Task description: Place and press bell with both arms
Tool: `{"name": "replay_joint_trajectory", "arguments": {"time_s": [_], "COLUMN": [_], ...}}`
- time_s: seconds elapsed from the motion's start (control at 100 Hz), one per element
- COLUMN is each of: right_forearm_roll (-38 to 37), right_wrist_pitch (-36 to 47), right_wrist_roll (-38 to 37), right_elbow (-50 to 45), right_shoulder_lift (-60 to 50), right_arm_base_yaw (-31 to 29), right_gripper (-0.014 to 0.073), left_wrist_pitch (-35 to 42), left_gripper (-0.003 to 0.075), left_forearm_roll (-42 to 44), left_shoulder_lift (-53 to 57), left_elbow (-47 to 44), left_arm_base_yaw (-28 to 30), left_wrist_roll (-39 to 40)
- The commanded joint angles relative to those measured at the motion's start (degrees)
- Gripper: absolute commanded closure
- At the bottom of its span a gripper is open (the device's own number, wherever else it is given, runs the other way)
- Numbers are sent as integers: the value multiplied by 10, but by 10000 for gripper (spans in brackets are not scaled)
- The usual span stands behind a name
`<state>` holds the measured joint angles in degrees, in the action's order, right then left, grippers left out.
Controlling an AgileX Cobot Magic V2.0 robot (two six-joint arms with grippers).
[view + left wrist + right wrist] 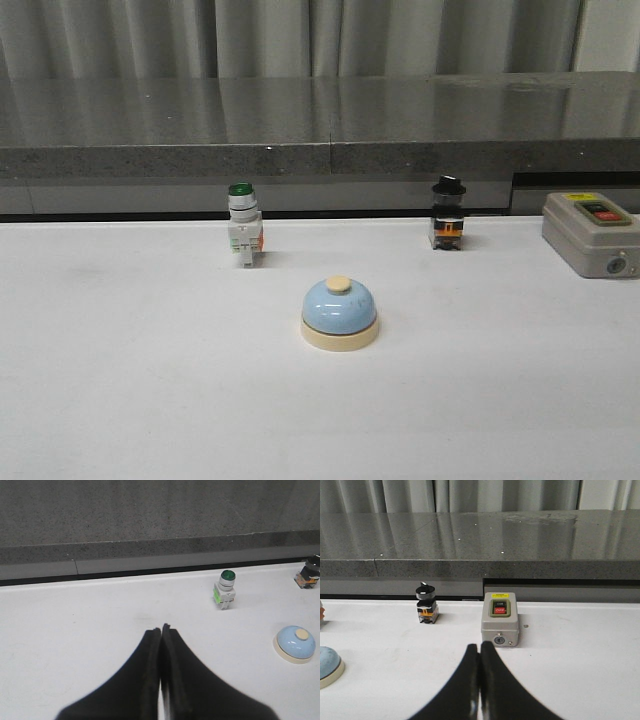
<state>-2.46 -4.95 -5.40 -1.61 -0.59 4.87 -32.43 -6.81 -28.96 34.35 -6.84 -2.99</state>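
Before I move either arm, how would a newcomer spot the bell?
On the white table, look nearer the camera than the back row of switches. The bell sits alone near the centre: a light-blue dome on a cream base, unlike the green-capped switch.

We see bare worktop [120, 380] all around the bell [340, 312]; behind it stand the green-capped switch [243, 222], black-knobbed switch [447, 213] and, far right, grey box [590, 233].

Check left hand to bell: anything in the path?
Nothing visible. In the left wrist view, bare white table lies between the shut left hand and the bell. The green-capped switch stands farther back, off that line.
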Motion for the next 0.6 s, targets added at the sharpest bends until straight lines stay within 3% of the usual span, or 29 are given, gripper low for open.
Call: {"name": "replay_joint_trajectory", "arguments": {"time_s": [0.0,0.24,0.59], "right_forearm_roll": [-1,-1,-1], "right_wrist_pitch": [46,46,46], "right_wrist_roll": [5,5,5], "right_elbow": [11,11,11], "right_shoulder_lift": [-11,-11,-11], "right_arm_base_yaw": [-4,-4,-4], "right_gripper": [658,658,658], "left_wrist_pitch": [45,78,316], "left_gripper": [741,741,741], "left_forearm_roll": [-6,31,81], "left_shoulder_lift": [-2,-2,71], "left_elbow": [16,8,-145], "left_arm_base_yaw": [1,1,1], "left_wrist_roll": [6,6,6]}}
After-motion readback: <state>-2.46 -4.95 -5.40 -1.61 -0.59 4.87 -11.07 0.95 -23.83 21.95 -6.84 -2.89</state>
